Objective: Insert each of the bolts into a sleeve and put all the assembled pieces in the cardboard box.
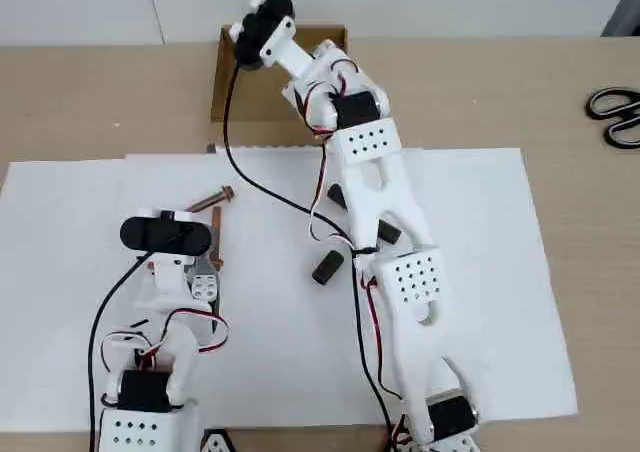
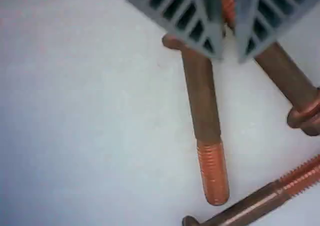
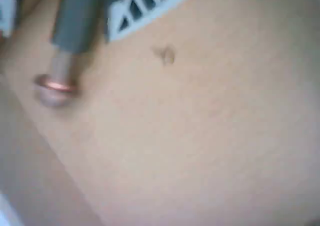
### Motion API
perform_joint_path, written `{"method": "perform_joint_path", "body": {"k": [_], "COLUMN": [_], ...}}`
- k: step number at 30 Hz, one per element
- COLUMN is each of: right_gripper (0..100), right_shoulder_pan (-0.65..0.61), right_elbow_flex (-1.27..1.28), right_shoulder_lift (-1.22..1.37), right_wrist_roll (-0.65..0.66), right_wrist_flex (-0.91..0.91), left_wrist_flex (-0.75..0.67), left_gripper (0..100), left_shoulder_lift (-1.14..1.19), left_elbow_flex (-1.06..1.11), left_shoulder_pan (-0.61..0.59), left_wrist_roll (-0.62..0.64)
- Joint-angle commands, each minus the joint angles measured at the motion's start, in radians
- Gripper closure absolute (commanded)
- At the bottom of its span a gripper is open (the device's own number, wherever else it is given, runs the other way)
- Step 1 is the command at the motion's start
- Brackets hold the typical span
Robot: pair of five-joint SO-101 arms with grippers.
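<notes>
Hovering over the cardboard box (image 3: 200, 126) at the desk's (image 1: 500, 92) far side, the right jaws are letting go of a sleeve (image 3: 75, 16) with a bolt head (image 3: 54, 83) poking out. The left jaws are nearly shut above the threaded end of one bolt (image 2: 285, 81) on the white paper (image 2: 75, 111), with two more bolts (image 2: 205, 116) lying just beside it.

White arms (image 1: 415, 277), black servos (image 1: 165, 235), black cables (image 1: 226, 122), grey ribbed end effector (image 2: 228, 53)
</notes>
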Motion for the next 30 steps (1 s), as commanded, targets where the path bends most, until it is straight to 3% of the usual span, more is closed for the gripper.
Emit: {"method": "perform_joint_path", "body": {"k": [1, 8, 13, 21, 26, 30], "right_gripper": [93.7, 99.5, 99.5, 99.5, 99.5, 99.5], "right_shoulder_pan": [-0.008, -0.031, -0.031, -0.008, -0.01, -0.012], "right_elbow_flex": [-0.161, -0.244, -0.236, -0.222, 0.002, 0.334], "right_shoulder_lift": [-0.021, -0.059, -0.156, -0.271, -0.429, -0.619], "right_wrist_roll": [0.003, 0.0, -0.107, -0.249, -0.318, -0.377], "right_wrist_flex": [0.156, 0.481, 0.638, 0.656, 0.659, 0.651], "left_wrist_flex": [-0.026, -0.026, -0.026, -0.026, -0.026, -0.026], "left_gripper": [99, 99, 99, 99, 99, 99], "left_shoulder_lift": [-0.011, -0.011, -0.011, -0.011, -0.011, -0.011], "left_elbow_flex": [-0.002, -0.002, -0.002, -0.002, -0.002, -0.002], "left_shoulder_pan": [-0.006, -0.006, -0.006, -0.006, -0.006, -0.006], "left_wrist_roll": [-0.005, -0.003, -0.003, -0.003, -0.003, -0.003]}}
